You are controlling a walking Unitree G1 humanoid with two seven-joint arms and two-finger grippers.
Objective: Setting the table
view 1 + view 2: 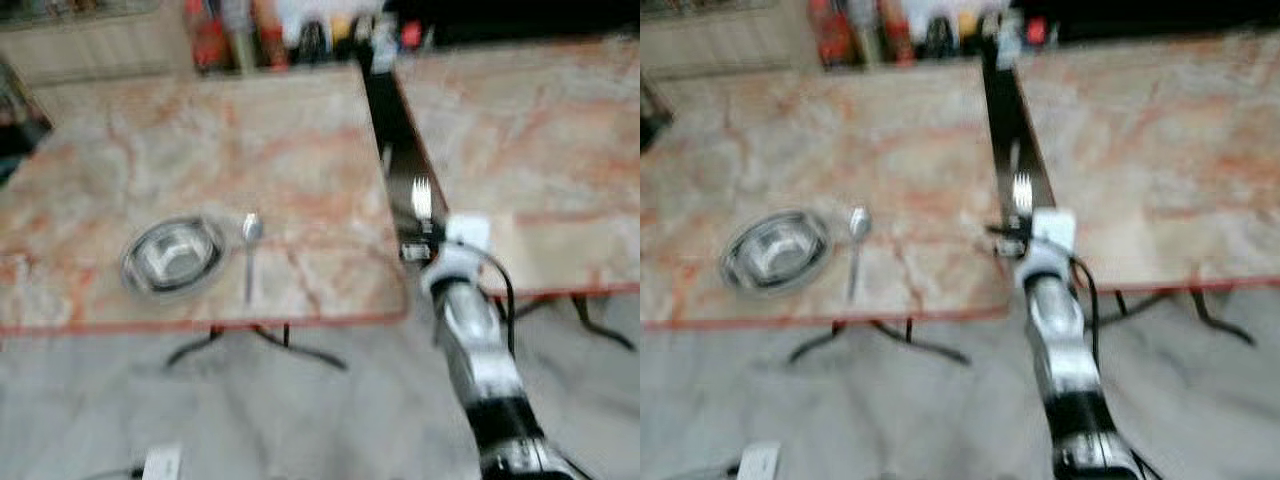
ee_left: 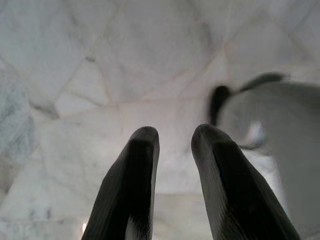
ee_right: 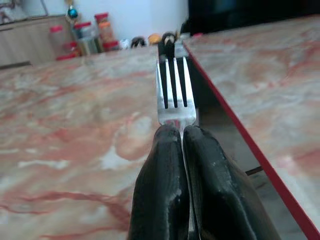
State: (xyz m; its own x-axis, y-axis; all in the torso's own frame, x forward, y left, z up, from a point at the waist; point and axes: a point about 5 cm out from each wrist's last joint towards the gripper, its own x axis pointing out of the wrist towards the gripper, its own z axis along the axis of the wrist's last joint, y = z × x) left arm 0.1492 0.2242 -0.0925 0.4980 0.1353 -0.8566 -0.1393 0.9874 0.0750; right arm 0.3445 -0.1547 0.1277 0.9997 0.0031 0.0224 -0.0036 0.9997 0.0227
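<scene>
A steel bowl [image 1: 172, 257] sits near the front edge of the left marble table [image 1: 200, 150], with a spoon [image 1: 249, 250] lying just to its right. My right gripper [image 1: 422, 236] is shut on a fork [image 3: 175, 95], tines pointing forward, above the dark gap between the two tables at the left table's front right corner. In the left wrist view my left gripper [image 2: 174, 145] hangs over the pale floor, fingers a little apart and holding nothing.
A second marble table [image 1: 520, 130] stands to the right across a narrow dark gap [image 1: 385, 110]. Bottles and jars [image 1: 260, 35] line the far edge. Black table legs [image 1: 260, 345] stand on the grey floor. A white part of my left arm hangs above the floor at the near left.
</scene>
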